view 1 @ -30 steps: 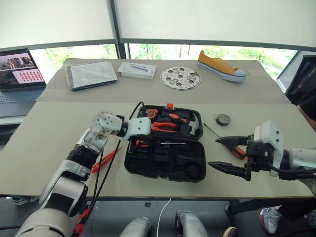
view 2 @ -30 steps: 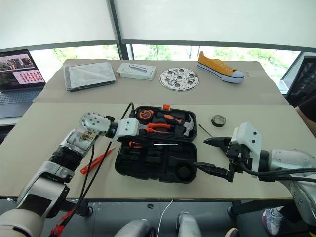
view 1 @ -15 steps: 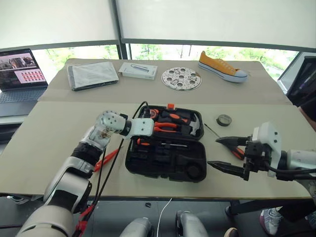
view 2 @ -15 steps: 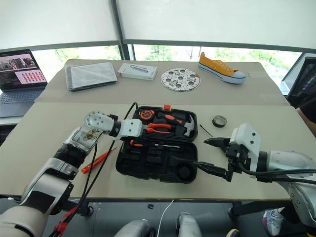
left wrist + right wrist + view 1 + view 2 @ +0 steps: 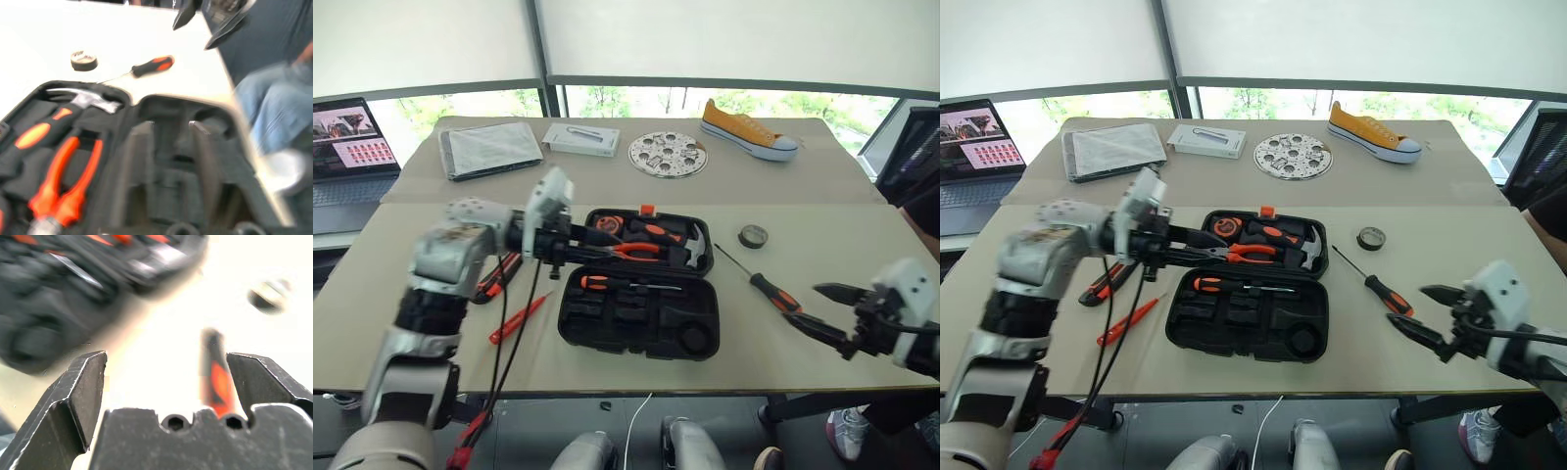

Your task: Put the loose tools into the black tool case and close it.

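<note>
Lying open at table centre, black tool case [image 5: 641,313], moulded plastic, one screwdriver [image 5: 628,285] seated inside; another screwdriver [image 5: 773,292] resting at 3 o'clock; matte tape roll [image 5: 753,236] at 2; right gripper [image 5: 1433,315] gaping wide, empty; left gripper [image 5: 592,247] hovering over case, spread unclear, blurred.

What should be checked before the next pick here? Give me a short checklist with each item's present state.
1. Black tool case open, flat on the table: ok.
2. Right gripper open, empty: ok.
3. Screwdriver right of the case, unobstructed: ok.
4. Tape roll loose on the table, not yet packed: not ok.
5. Tester pen and utility knife left of the case, unpacked: not ok.
6. Left gripper empty: cannot tell.
</note>
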Tool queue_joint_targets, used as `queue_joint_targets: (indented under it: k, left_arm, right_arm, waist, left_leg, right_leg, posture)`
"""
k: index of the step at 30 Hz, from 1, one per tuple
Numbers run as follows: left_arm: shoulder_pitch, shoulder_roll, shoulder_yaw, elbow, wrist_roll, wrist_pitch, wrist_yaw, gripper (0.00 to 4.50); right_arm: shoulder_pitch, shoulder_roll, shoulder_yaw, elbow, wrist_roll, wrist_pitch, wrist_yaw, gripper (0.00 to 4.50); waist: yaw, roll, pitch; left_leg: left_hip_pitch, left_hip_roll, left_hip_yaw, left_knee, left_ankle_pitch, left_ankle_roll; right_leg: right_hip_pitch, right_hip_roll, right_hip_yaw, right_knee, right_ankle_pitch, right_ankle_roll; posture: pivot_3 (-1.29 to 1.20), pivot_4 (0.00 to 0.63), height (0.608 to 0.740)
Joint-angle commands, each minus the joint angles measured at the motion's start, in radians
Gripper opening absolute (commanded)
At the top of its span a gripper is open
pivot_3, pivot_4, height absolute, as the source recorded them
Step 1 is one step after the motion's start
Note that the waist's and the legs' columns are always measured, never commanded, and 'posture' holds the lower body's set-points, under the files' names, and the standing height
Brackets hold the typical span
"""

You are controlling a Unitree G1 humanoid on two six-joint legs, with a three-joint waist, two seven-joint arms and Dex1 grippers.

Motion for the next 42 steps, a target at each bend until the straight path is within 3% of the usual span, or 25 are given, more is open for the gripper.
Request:
queue_joint_targets:
  k: [1, 4, 14, 17, 23, 26, 30, 33, 37, 42]
  left_arm:
    - [0.064, 0.026, 0.046, -0.139, -0.059, 0.016, 0.043, 3.2]
    - [0.095, 0.066, 0.037, -0.183, -0.108, 0.046, 0.006, 4.41]
    - [0.086, 0.114, -0.022, -0.192, -0.085, -0.02, 0.005, 4.48]
    - [0.088, 0.116, -0.03, -0.182, -0.07, -0.041, 0.01, 4.5]
    - [0.108, 0.138, -0.036, -0.182, -0.053, -0.067, 0.013, 4.5]
    - [0.125, 0.162, -0.031, -0.167, -0.04, -0.087, 0.006, 4.5]
    - [0.157, 0.208, -0.015, -0.143, -0.028, -0.109, -0.011, 4.5]
    - [0.195, 0.256, 0.003, -0.143, -0.035, -0.118, -0.034, 4.5]
    - [0.247, 0.313, 0.031, -0.164, -0.051, -0.117, -0.062, 4.5]
    - [0.296, 0.334, 0.063, -0.198, -0.045, -0.132, -0.038, 4.5]
  right_arm:
    - [-0.019, 0.02, 0.001, 0.058, -0.041, -0.056, -0.019, 4.5]
    - [-0.089, 0.034, 0.068, 0.139, -0.081, -0.093, -0.031, 4.5]
    - [-0.353, 0.109, 0.316, 0.417, -0.215, -0.191, -0.036, 4.5]
    - [-0.38, 0.13, 0.326, 0.458, -0.228, -0.207, -0.051, 3.87]
    - [-0.347, 0.141, 0.279, 0.441, -0.205, -0.202, -0.074, 1.73]
    - [-0.313, 0.126, 0.212, 0.384, -0.173, -0.184, -0.081, 1.04]
    - [-0.337, 0.093, 0.14, 0.28, -0.091, -0.122, -0.063, 1.04]
    - [-0.394, 0.048, 0.173, 0.169, -0.022, -0.088, 0.017, 1.04]
    - [-0.499, 0.014, 0.36, 0.063, -0.019, -0.077, 0.13, 1.04]
    - [-0.654, 0.059, 0.68, 0.059, -0.177, -0.19, 0.25, 1.04]
  waist:
    - [-0.001, 0.0, 0.0]
    - [-0.007, 0.0, 0.0]
    - [-0.011, 0.001, 0.0]
    - [-0.008, 0.001, 0.0]
    - [-0.01, 0.001, 0.0]
    - [-0.009, 0.001, 0.0]
    - [-0.013, 0.004, 0.001]
    - [-0.027, 0.006, 0.002]
    - [-0.033, 0.006, 0.002]
    - [-0.03, 0.005, 0.002]
  left_leg:
    - [0.003, 0.0, 0.0, -0.001, 0.0, 0.0]
    - [0.006, 0.0, 0.002, -0.003, -0.001, -0.003]
    - [0.008, 0.0, 0.003, -0.006, 0.0, -0.003]
    - [0.008, 0.0, 0.002, -0.006, 0.0, -0.002]
    - [0.008, 0.0, 0.002, -0.006, 0.0, -0.002]
    - [0.008, 0.0, 0.002, -0.006, 0.0, -0.002]
    - [0.008, 0.0, 0.003, -0.007, 0.0, -0.002]
    - [0.008, 0.001, 0.004, -0.007, 0.0, -0.002]
    - [0.008, 0.007, 0.004, -0.007, -0.002, -0.004]
    - [0.007, 0.009, 0.003, -0.007, -0.002, -0.006]
  right_leg:
    - [0.003, 0.0, 0.0, 0.0, 0.0, 0.0]
    - [0.005, -0.001, 0.002, 0.0, 0.0, 0.0]
    - [0.005, -0.001, 0.002, 0.0, 0.0, -0.001]
    - [0.004, -0.001, 0.002, 0.0, 0.0, -0.001]
    - [0.004, -0.001, 0.002, -0.001, 0.0, -0.001]
    - [0.004, -0.001, 0.002, -0.001, 0.0, -0.001]
    - [0.004, 0.0, 0.002, -0.001, 0.0, -0.001]
    - [0.003, 0.001, 0.003, -0.001, 0.0, -0.001]
    - [0.003, 0.008, 0.003, -0.002, 0.0, -0.004]
    - [0.003, 0.009, 0.002, -0.002, -0.002, -0.006]
  posture:
    - [0.0, 0.15, 0.737]
    - [0.0, 0.15, 0.737]
    - [0.0, 0.15, 0.737]
    - [0.0, 0.15, 0.737]
    - [0.0, 0.15, 0.737]
    - [0.0, 0.15, 0.737]
    - [0.0, 0.15, 0.737]
    - [0.0, 0.15, 0.737]
    - [0.0, 0.15, 0.737]
    - [0.0, 0.15, 0.737]
